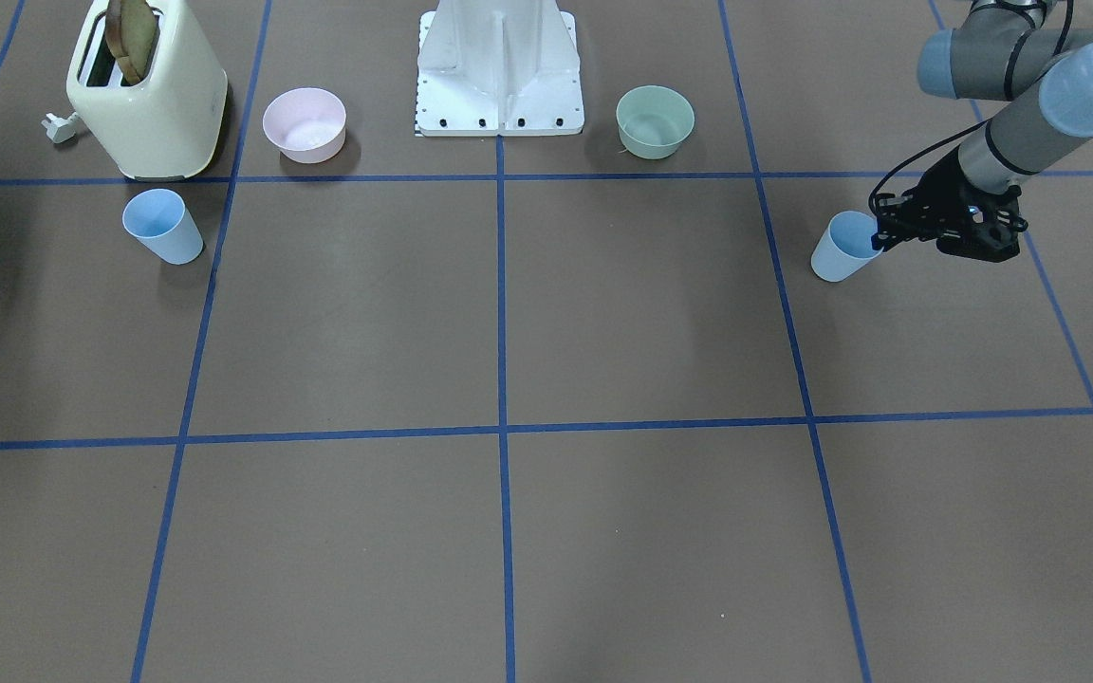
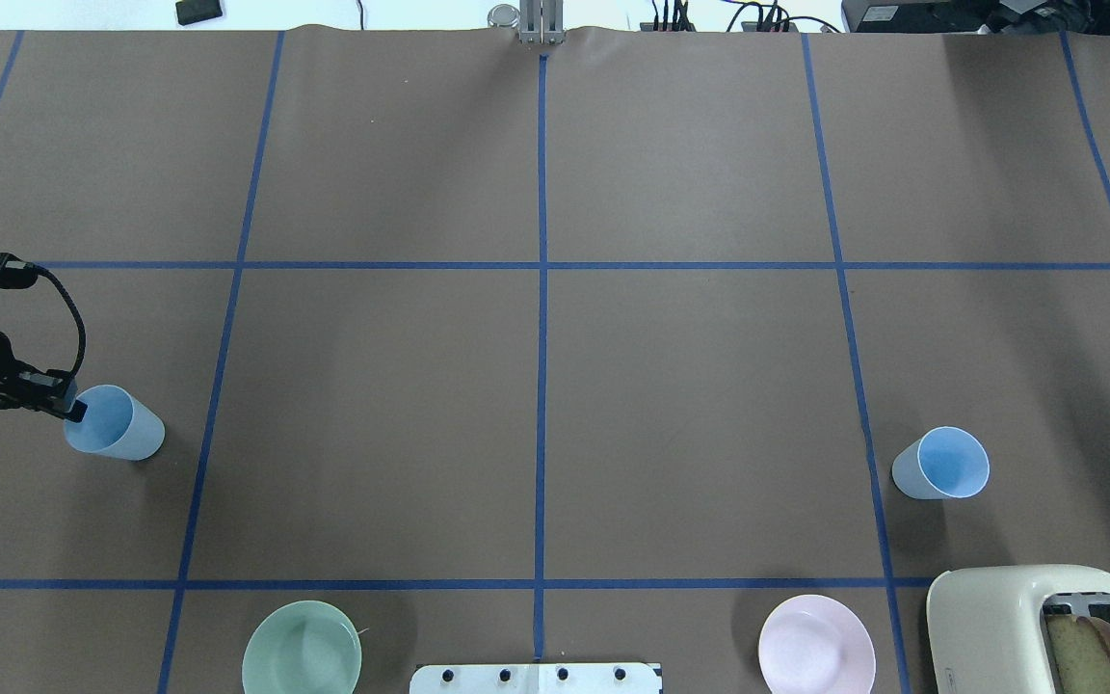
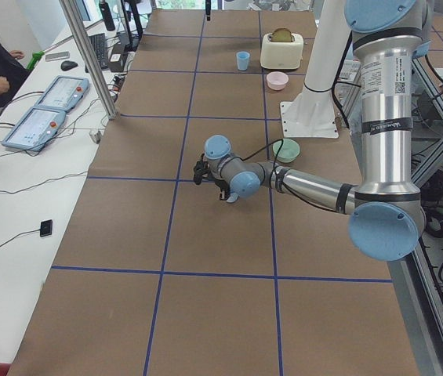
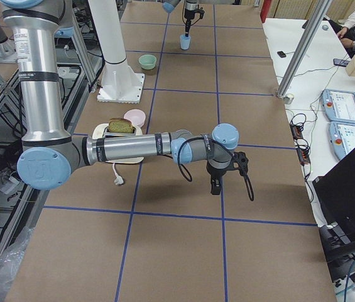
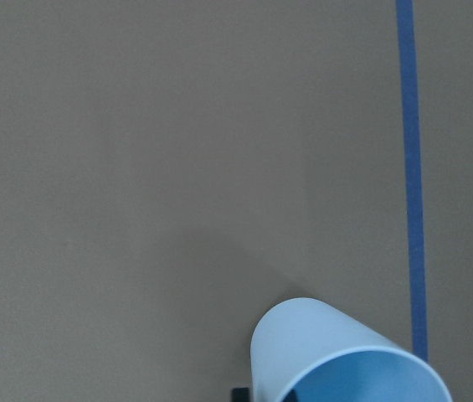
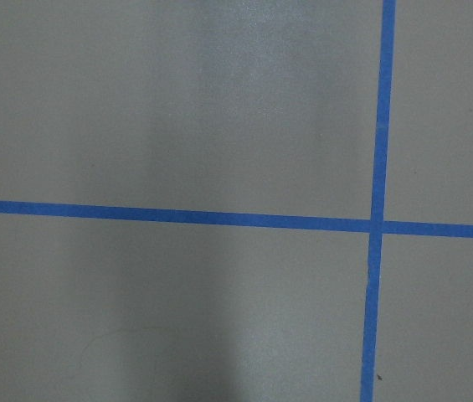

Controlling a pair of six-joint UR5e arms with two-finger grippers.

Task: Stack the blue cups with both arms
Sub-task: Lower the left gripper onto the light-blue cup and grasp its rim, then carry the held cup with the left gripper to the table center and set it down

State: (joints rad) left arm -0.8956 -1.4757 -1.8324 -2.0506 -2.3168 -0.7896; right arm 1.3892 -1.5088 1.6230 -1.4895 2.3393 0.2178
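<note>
Left arm (image 3: 384,117): nearest and biggest in the left-side view. Reaches low over table (image 1: 660,313), forearm stretched out to left gripper (image 2: 73,410).
Right arm (image 4: 127,148): forearm held level, wrist bent down to right gripper (image 4: 215,187).
Pedestal (image 1: 499,76): white, mid-table at robot's edge, well apart from both grippers.
Toaster (image 1: 153,104): cream, slice of bread (image 1: 132,38) standing in one slot. Sits robot-ward of right gripper.
Green bowl (image 1: 655,120): upright, between left gripper and pedestal, closer to robot's edge than the gripper.
Pink bowl (image 1: 305,123): upright, between pedestal and toaster, far from left gripper.
First blue cup (image 2: 126,434): upright on table, mouth up, right at left gripper's fingertips.
Second blue cup (image 2: 940,465): upright near toaster, across the table from left gripper, well apart from right gripper, untouched.
Left gripper: points down at first blue cup's rim, one finger inside the mouth, the other outside the wall. Cannot tell whether they press the wall.
Right gripper: hangs pointing down above table near a crossing of blue tape lines (image 6: 378,126). Finger spacing: fully open.
</note>
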